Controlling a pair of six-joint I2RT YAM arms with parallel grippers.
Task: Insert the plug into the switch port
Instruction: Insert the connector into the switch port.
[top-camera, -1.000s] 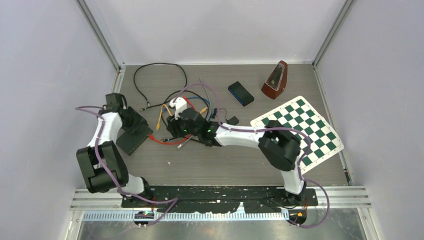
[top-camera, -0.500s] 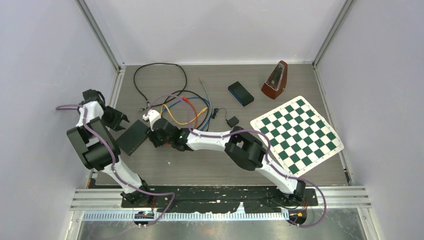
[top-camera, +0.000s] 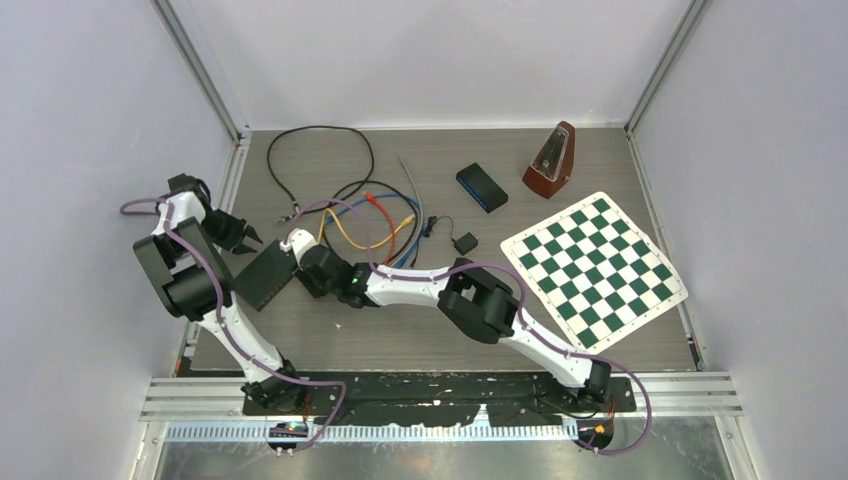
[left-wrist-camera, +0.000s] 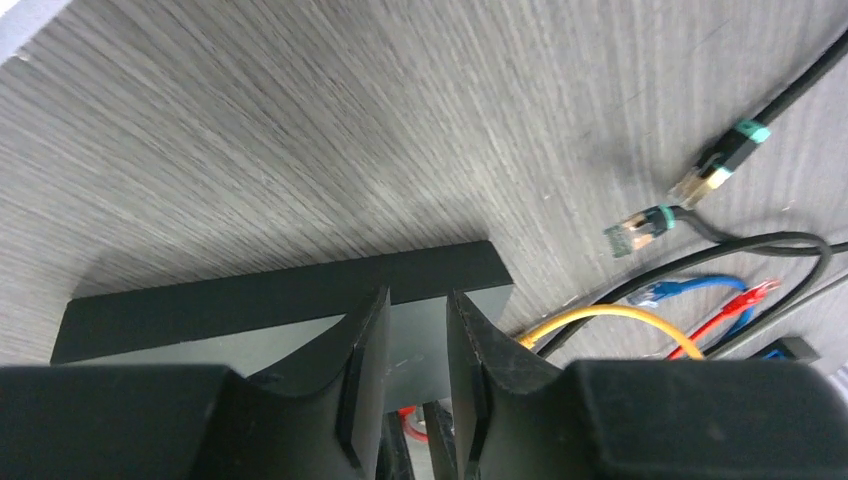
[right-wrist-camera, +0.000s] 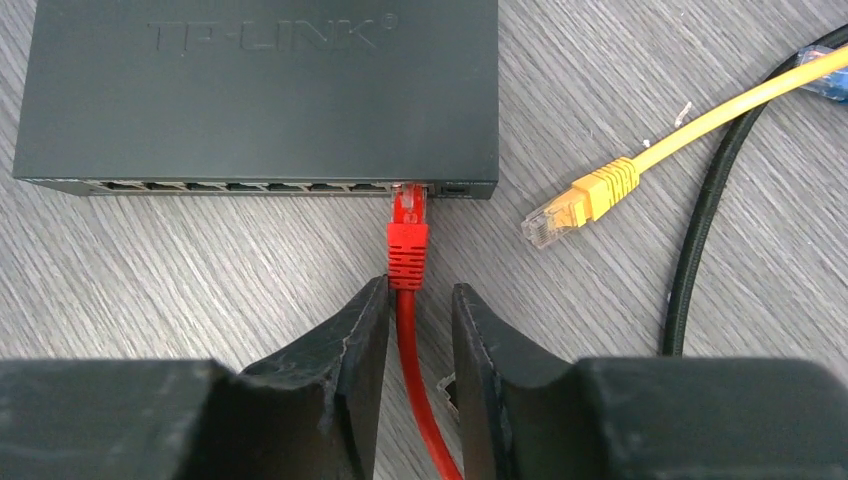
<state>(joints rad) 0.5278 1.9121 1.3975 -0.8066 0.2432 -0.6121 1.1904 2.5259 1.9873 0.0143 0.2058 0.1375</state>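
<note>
The switch (right-wrist-camera: 260, 90) lies flat on the tabletop (right-wrist-camera: 200, 260), its row of ports facing the right gripper (right-wrist-camera: 418, 290). The red plug (right-wrist-camera: 408, 235) sits at the last port at the right end of the switch in the right wrist view, with its clear tip at the port mouth; how deep it has gone I cannot tell. Its red cable runs straight back from the switch between the right gripper's fingers (right-wrist-camera: 365, 330), which stand apart on either side of it and do not pinch it, so this gripper is released. A yellow plug (right-wrist-camera: 580, 200) lies loose just off the same end of the switch, with a black cable (right-wrist-camera: 700, 240) beyond it. The left gripper (left-wrist-camera: 415, 300) hangs over the opposite, back edge of the switch, its fingers only narrowly parted and nothing caught between them. Off the right end of the switch lie a blue plug (left-wrist-camera: 665, 292) and two gold plugs with teal boots (left-wrist-camera: 720, 165). Well away from the switch, across the tabletop, are a small black box (top-camera: 482, 187), a metronome (top-camera: 550, 160) and a chessboard (top-camera: 595, 260).
</note>
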